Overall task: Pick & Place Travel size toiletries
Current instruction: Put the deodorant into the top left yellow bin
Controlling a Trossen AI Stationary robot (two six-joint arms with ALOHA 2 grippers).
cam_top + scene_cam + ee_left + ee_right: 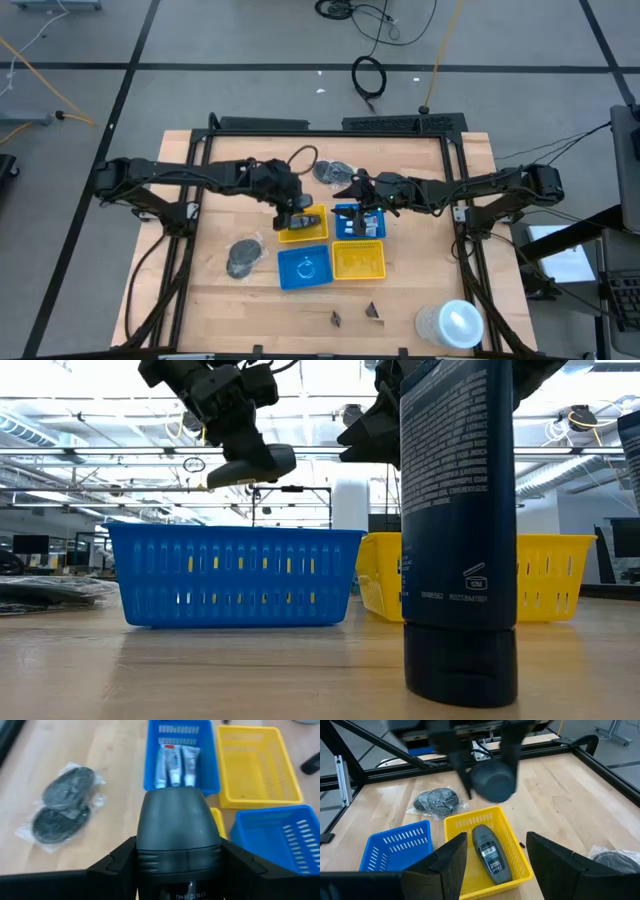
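The travel size toiletries (176, 761) are small white tubes with blue markings. They lie side by side in a blue basket (210, 775), and in the high view that basket (345, 225) sits partly under my right arm. My left gripper (297, 212) (172, 857) hangs over the far yellow basket (310, 232), shut on a dark grey bottle (172, 825). My right gripper (365, 198) (496, 847) is open above the tubes' basket and touches nothing. A second dark bottle (490, 852) lies flat in the yellow basket (517, 847). My left gripper pinches the dark grey bottle's body (150, 862) between its two fingers, one on each narrow side. The rounded end (492, 782) sticks out past the fingers. The bottle is lifted clear above the yellow basket and lies roughly level in the low view (255, 463).
A near blue basket (304, 268) and a near yellow basket (358, 260) stand in front. Bags of dark oval things lie at the left (244, 256) and far side (333, 171). Two small black clips (355, 316) and a white round object (450, 325) sit near the front edge. A tall dark bottle (460, 530) stands close to the low camera.
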